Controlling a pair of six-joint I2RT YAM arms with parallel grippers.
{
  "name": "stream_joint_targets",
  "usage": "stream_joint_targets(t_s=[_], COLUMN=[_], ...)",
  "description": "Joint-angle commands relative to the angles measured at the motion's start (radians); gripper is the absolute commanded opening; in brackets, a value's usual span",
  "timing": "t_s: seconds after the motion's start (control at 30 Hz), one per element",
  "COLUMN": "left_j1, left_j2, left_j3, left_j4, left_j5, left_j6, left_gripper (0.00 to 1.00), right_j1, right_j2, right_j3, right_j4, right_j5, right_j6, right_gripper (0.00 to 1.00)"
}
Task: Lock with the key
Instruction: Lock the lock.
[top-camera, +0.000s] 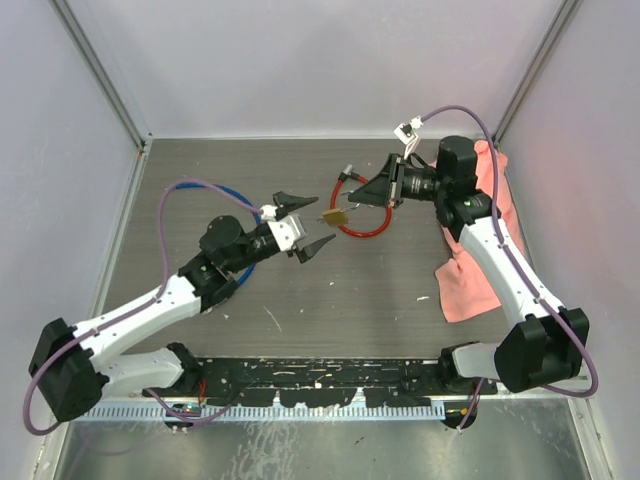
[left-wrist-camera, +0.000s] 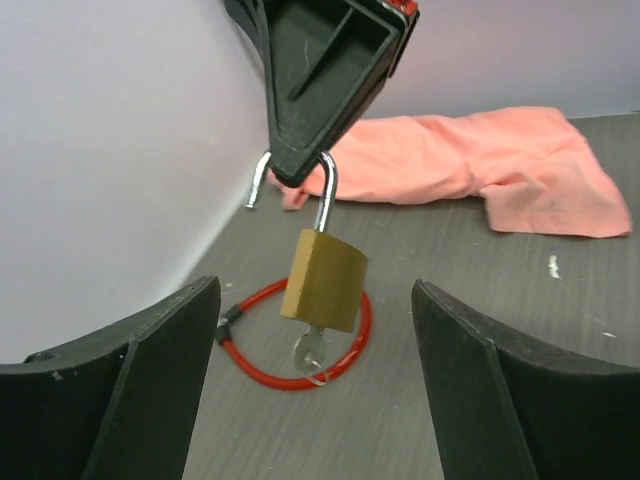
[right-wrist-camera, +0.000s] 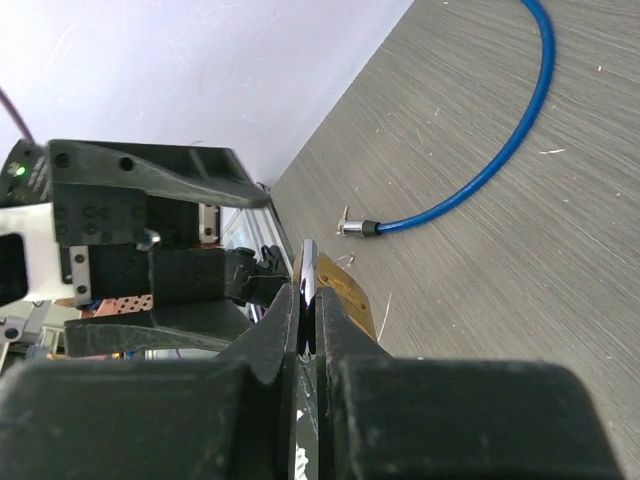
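Padlock (left-wrist-camera: 324, 280): squat brass body hanging in the air just above the red cable loop (left-wrist-camera: 245, 360), clear of the worktop (top-camera: 300, 330), slightly tilted
Shackle (left-wrist-camera: 326, 195): silver, one leg in the body, the free leg swung out of it and pointing down toward the loop
Key (left-wrist-camera: 310, 350): silver, seated in the underside of the body, its bow hanging toward the loop
Right pincer (right-wrist-camera: 308, 305): clamped on the bend of the shackle, carrying the lock above the loop; its black fingers hide the top of the bend
Left pincer (left-wrist-camera: 315, 283): jaws wide apart, above the loop's left edge in the top view, one finger on each side of the brass body and not touching it
Pink cloth (left-wrist-camera: 500, 165): crumpled on the worktop, right of the loop, under the right arm
Blue cable (right-wrist-camera: 549, 60): curved on the worktop, well left of the loop, behind the left arm
Loop itself: lies flat on the grey worktop, a dark fitting on its rim
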Motion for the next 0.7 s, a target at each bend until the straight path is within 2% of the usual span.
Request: stream_joint_targets(t_s=[0.0, 0.07, 0.17, 0.3, 0.37, 0.53, 0.67], left_j1=[0.059, 0.08, 0.109, 0.127, 0.128, 0.137, 0.146], left_j2=[0.075, 0.103, 0.129, 0.152, 0.166, 0.181, 0.211], left_j3=[0.08, 0.093, 0.094, 0.092, 0.105, 0.119, 0.136], left_j4=[0.082, 0.088, 0.099, 0.153, 0.138, 0.118, 0.073], left_j5=[0.199, 0.245, 0.285, 0.328, 0.354, 0.381, 0.433], left_j6=[-0.162, -0.215, -0.272, -0.333, -0.342, -0.353, -0.35], left_gripper=[0.75, 0.7, 0.56, 0.51, 0.44, 0.31, 0.28], right_j1=[0.016, 0.02, 0.022, 0.034, 0.036, 0.046, 0.05], right_j2=[-0.051, -0.053, -0.055, -0.055, -0.055, -0.058, -0.062], right_j3=[0.015, 0.012, 0.005, -0.005, -0.005, -0.003, 0.005], right_j4=[0.121, 0.126, 0.138, 0.143, 0.144, 0.132, 0.113], right_j5=[-0.056, -0.059, -0.066, -0.069, -0.07, -0.071, -0.069], right_j6=[0.044, 0.042, 0.045, 0.044, 0.038, 0.019, -0.003], right_gripper=[0.01, 0.01, 0.01, 0.01, 0.01, 0.01, 0.01])
